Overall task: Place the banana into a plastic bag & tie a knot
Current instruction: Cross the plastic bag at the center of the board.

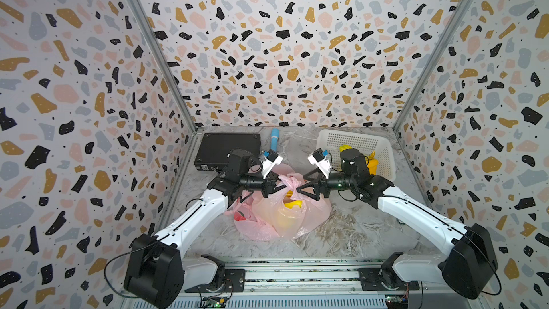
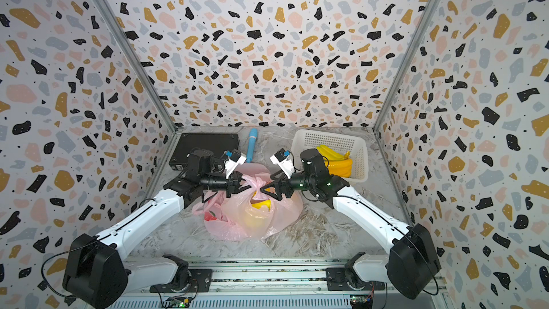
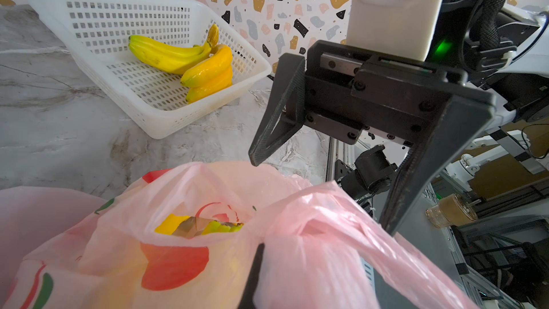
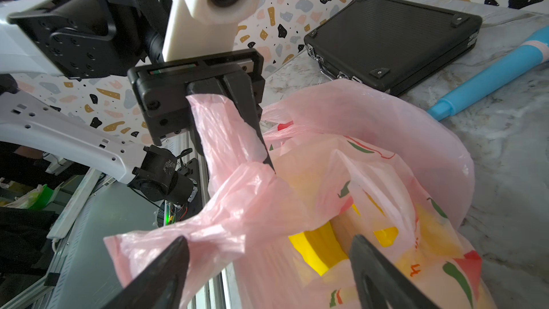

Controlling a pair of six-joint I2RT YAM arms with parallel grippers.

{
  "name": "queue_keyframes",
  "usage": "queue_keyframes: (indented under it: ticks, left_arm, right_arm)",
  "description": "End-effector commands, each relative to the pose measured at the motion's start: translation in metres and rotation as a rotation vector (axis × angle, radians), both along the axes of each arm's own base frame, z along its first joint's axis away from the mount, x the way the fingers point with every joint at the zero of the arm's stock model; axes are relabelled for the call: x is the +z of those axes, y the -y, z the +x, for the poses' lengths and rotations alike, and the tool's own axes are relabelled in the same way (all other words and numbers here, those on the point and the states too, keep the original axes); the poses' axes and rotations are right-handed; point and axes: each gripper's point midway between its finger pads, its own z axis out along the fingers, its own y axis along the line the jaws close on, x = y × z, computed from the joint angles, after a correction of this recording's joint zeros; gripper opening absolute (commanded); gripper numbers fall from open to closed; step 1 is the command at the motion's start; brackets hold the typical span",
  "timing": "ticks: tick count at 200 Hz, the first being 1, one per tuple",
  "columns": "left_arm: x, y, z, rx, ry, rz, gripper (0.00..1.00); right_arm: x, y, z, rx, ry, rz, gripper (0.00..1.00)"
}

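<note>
- In a top view, the pink plastic bag (image 1: 279,221) slumps in the middle of the marble table (image 1: 341,233), between the arms. The banana (image 1: 292,204) is a yellow blur inside it, and its long axis cannot be told.
- Left wrist view: the right gripper (image 3: 320,196) has its jaws wide apart over the bag's handles. Spare bananas (image 3: 184,60) lie in the white basket (image 3: 148,120).
- Right wrist view: the left gripper (image 4: 228,120) is clamped on a handle, which stretches down to a twist (image 4: 252,194) in the film. The banana's yellow skin shows through the bag's mouth.
</note>
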Motion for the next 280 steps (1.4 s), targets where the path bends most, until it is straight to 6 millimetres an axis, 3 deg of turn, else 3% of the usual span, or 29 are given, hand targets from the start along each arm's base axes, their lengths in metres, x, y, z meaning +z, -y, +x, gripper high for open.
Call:
queue_keyframes:
  ticks: [1,56,191,248,280]
  left_arm:
    - [0.003,0.0,0.0,-0.009,0.022,-0.018,0.0]
    - [0.004,0.0,-0.001,-0.011,0.026,-0.022,0.0]
    - [0.005,-0.001,-0.003,-0.011,0.03,-0.021,0.0]
    - [0.004,-0.001,-0.003,-0.009,0.031,-0.019,0.0]
    - [0.005,-0.002,-0.004,-0.009,0.034,-0.018,0.0]
  right_arm:
    - [0.0,0.0,0.002,-0.012,0.03,-0.026,0.88]
    - [0.006,-0.002,0.007,-0.033,0.073,-0.03,0.99]
    - [0.024,-0.019,-0.002,0.02,0.089,0.021,0.98]
    - [0.053,-0.024,-0.008,0.05,0.107,0.136,0.97]
    - [0.041,-0.026,-0.007,0.058,0.075,0.118,0.93]
